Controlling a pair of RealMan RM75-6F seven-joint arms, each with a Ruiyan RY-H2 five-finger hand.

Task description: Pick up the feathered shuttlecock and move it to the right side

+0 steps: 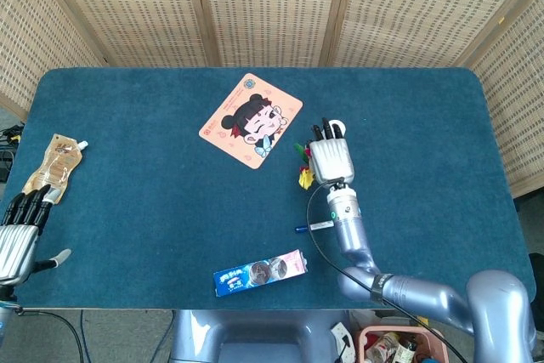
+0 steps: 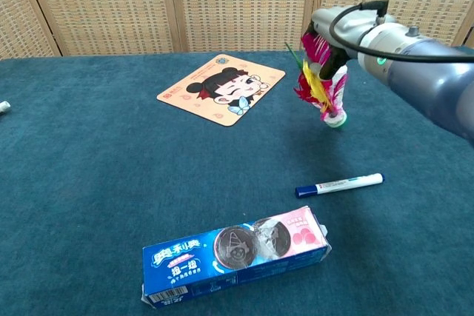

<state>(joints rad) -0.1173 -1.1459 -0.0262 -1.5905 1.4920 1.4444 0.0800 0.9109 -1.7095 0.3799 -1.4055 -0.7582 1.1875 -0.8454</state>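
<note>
Nearest the robot, a blue cardboard biscuit box (image 2: 235,256) printed with dark sandwich cookies lies flat on the dark teal carpeted tabletop (image 2: 89,183), and at its two o'clock a white marker pen with a blue cap (image 2: 339,183) rests on its side, both apart from the work.

Off at nine o'clock in the head view, the silver left hand (image 1: 17,231) waits at the tabletop's edge with its dark fingers (image 1: 24,207) apart, holding nothing. Just beyond it lies a brown spouted drink pouch (image 1: 55,167).

Further out, at the marker's twelve o'clock, the silver right hand (image 2: 335,49) grips the feathered shuttlecock with pink, yellow and green plumes (image 2: 318,86). Its fingers look clamped on the upper part, though the exact contact is hidden behind the feathers. The shuttlecock hangs clear of the tabletop, base down and plumes bunched against the palm, which I judge suits carrying it without dragging. A small white cup (image 1: 337,127) peeks out just past the fingertips in the head view.

At the hand's ten o'clock lies the square orange mat with a cartoon girl's face (image 2: 221,87). The lift looks done; the carry toward three o'clock remains.
</note>
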